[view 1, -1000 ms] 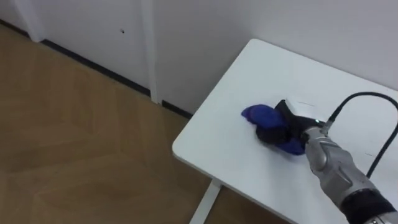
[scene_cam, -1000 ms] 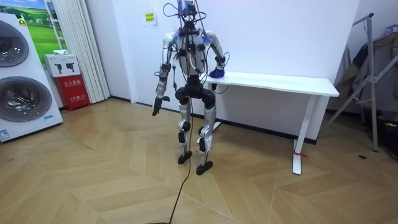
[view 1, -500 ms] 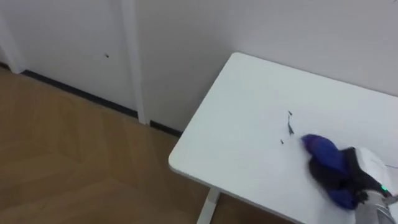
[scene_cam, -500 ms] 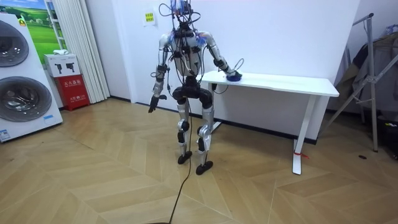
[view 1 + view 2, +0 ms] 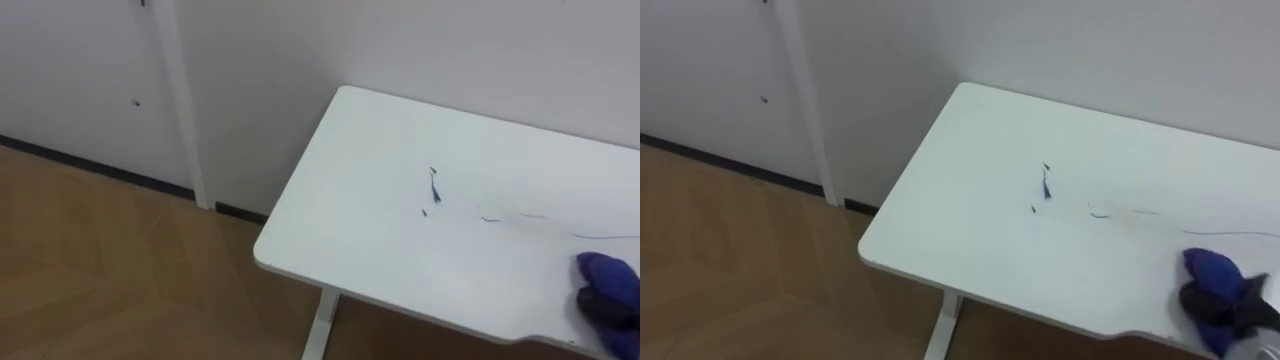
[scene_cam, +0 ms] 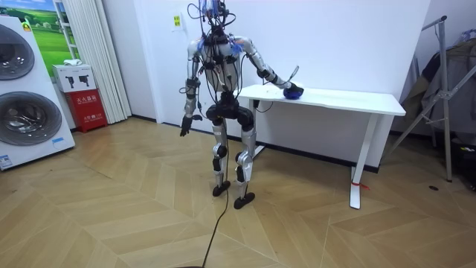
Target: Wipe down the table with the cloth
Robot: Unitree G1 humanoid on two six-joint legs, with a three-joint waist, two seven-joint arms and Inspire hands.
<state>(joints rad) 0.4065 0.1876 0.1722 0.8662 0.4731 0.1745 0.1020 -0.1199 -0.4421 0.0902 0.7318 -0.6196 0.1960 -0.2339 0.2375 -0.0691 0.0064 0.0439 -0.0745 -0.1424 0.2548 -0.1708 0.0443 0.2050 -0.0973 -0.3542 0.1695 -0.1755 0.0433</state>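
Note:
A white table (image 5: pixel 340 240) stands against the wall. Short dark pen marks (image 5: pixel 432 188) and thin dark lines (image 5: pixel 500 216) lie on its top. A blue cloth (image 5: pixel 1210 275) rests on the table near the front edge, far to the right. My right hand (image 5: pixel 1228 312) lies on it with dark fingers curled into the cloth. In the room view I stand at the table's left end, with the right arm stretched along the top to the cloth (image 6: pixel 294 93). My left hand (image 6: pixel 184 128) hangs at my side with relaxed fingers.
The table's corner and front edge are close, with wooden floor (image 5: pixel 120 280) below and a white table leg (image 5: pixel 320 325). A white wall post (image 5: pixel 175 100) stands to the left. The room view shows washing machines (image 6: pixel 26 89), a red box (image 6: pixel 88 108) and a rack (image 6: pixel 446 82).
My right hand has slid the blue cloth to the right along the table, uncovering dark marks. The eye view has shifted as well. The left arm stays hanging.

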